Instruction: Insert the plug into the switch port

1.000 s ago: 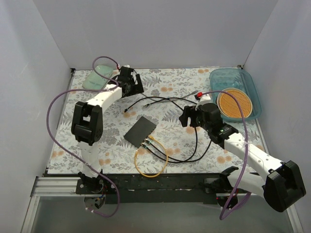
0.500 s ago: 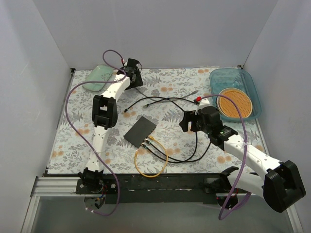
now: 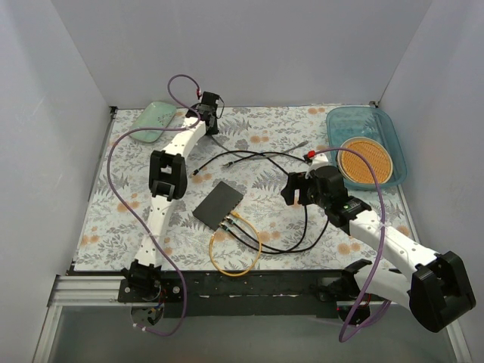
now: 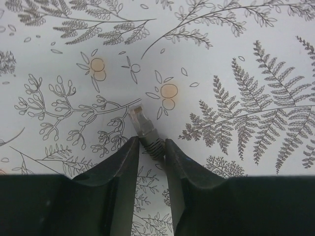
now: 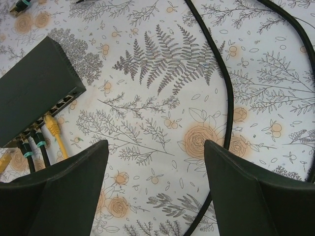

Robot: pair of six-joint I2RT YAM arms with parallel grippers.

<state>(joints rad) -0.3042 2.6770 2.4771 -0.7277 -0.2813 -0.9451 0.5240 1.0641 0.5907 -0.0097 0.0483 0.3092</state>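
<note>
Already done: gripping the plug [image 4: 140, 118] by its boot in the left gripper [image 4: 150, 148], clamping narrow on it, pointing the clear tip forward over the floral mat [image 3: 113, 212].
Plug location: sitting at the far end of the mat, well apart from the switch [image 3: 218, 202]; not showing whether lifted or touching down.
Switch location: lying flat mid-table, facing its socket row toward the near edge, already taking a yellow cable [image 5: 51, 125] and black cables [image 5: 29, 147], seemingly leaving sockets free beside them.
Right gripper [image 5: 153, 147]: hovering spread wide, holding nothing, just right of the switch.
Remaining: bringing the plug across to the switch, aligning with a free socket, pushing home.
Progress: judging roughly a third through.
</note>
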